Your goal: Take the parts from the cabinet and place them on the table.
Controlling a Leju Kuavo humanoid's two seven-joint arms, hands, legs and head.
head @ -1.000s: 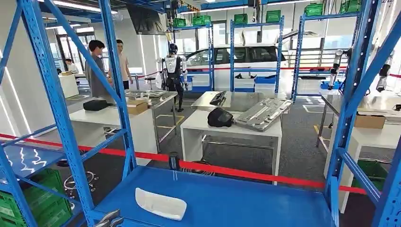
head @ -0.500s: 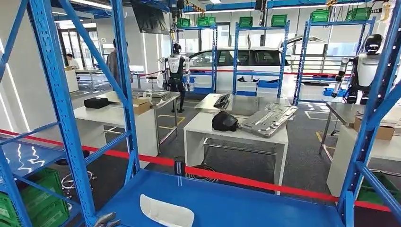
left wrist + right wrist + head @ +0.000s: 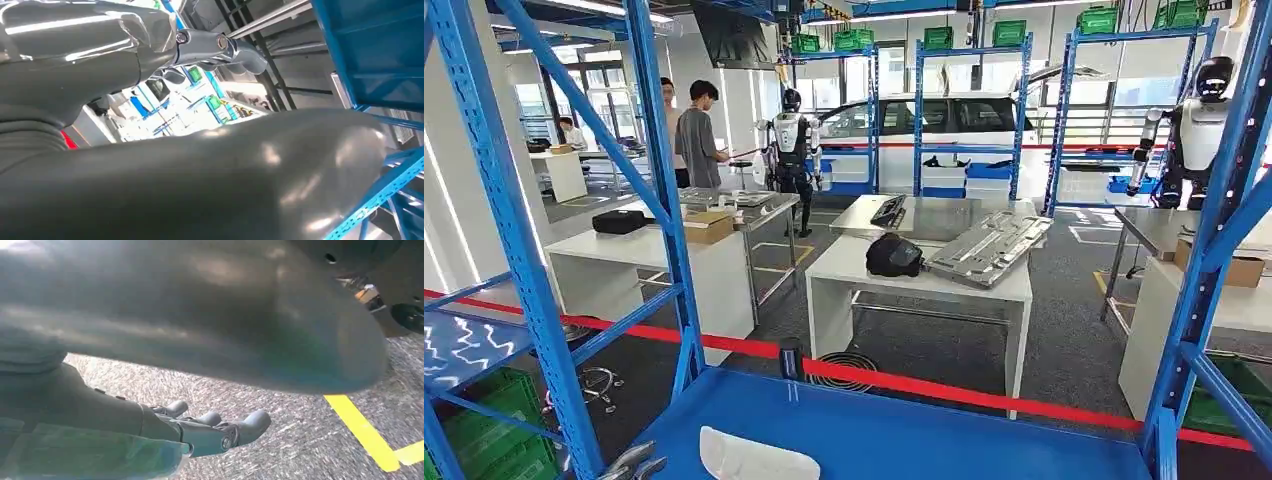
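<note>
White part lies flat on the blue shelf of the cabinet, at the near left, its near edge cut off by the frame. Left hand sits at the shelf's near left corner, just left of the part and apart from it; fingers spread, nothing in them. Right hand hangs over grey carpet with yellow floor tape; fingers loosely extended, holding nothing. Red barrier tape runs across beyond the shelf. Farther off, a white table carries a black helmet-like object and a grey metal panel. Two people stand far left.
</note>
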